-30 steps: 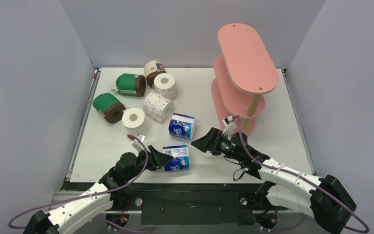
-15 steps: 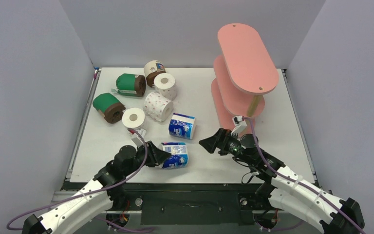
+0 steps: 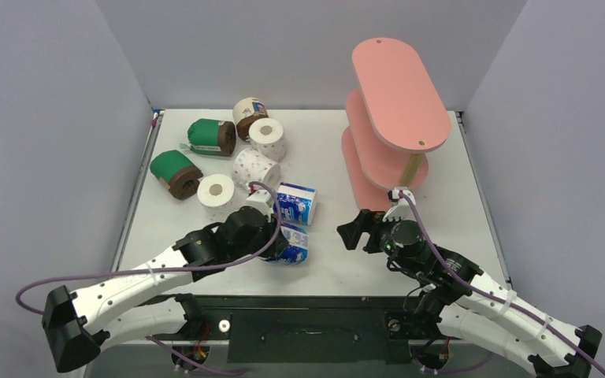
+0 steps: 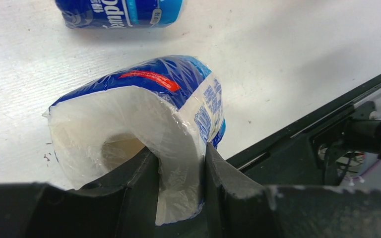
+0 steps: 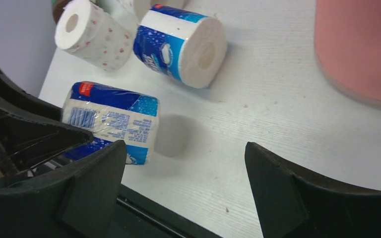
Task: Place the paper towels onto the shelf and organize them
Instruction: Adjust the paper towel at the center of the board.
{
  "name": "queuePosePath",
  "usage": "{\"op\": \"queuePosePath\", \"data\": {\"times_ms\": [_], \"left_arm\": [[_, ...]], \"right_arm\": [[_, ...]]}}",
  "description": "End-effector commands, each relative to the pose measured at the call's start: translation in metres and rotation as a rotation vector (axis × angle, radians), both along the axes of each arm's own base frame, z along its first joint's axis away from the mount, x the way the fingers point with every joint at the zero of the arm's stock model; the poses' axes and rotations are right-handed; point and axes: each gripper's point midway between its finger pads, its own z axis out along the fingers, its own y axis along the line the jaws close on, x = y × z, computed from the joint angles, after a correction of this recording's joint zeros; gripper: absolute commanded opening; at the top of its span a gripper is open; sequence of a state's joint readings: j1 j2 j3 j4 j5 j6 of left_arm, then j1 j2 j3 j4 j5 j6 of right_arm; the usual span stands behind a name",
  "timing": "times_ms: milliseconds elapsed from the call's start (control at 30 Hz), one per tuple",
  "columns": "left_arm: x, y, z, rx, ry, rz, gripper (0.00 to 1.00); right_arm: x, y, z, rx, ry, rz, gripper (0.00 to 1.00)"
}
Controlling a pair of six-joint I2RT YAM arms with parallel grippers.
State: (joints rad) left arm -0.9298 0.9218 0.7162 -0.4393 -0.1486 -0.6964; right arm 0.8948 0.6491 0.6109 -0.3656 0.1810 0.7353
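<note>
On my screen I see a white tabletop (image 3: 323,142) boxed in by plain, pale lavender-grey panels: a left wall (image 3: 39,157), a back wall (image 3: 244,47) and a right wall (image 3: 559,157). A black frame (image 3: 315,335) runs along its near edge. The light is even and the shadows are soft.

Blue-and-white print on two near rolls (image 3: 295,203); pink dots on three white rolls (image 3: 256,171); green wrap on two brown rolls (image 3: 209,134); pink shelf (image 3: 400,90), right.
</note>
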Motion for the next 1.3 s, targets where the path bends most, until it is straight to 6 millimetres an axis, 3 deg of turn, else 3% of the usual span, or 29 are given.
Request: {"op": "queuePosePath", "data": {"times_ms": [0,233,433,733,1100,1267], "left_arm": [[0.015,-0.010,0.027,0.169,-0.136,0.015,0.11],[0.016,-0.033,0.016,0.307,-0.192,-0.002,0.11],[0.015,-0.051,-0.008,0.383,-0.180,-0.031,0.11],[0.010,-0.061,-0.027,0.389,-0.147,-0.053,0.19],[0.005,-0.061,-0.025,0.352,-0.129,-0.054,0.55],[0.001,-0.058,-0.010,0.297,-0.126,-0.043,0.70]], "right_arm": [[0.010,-0.023,-0.004,-0.109,-0.008,-0.119,0.85],[0.013,-0.040,-0.012,-0.127,0.007,-0.214,0.85],[0.010,-0.045,-0.020,-0.128,0.021,-0.235,0.86],[0.008,-0.047,-0.024,-0.131,0.024,-0.231,0.87],[0.005,-0.042,-0.023,-0.137,0.027,-0.196,0.87],[0.003,-0.035,-0.018,-0.140,0.022,-0.155,0.88]]}}
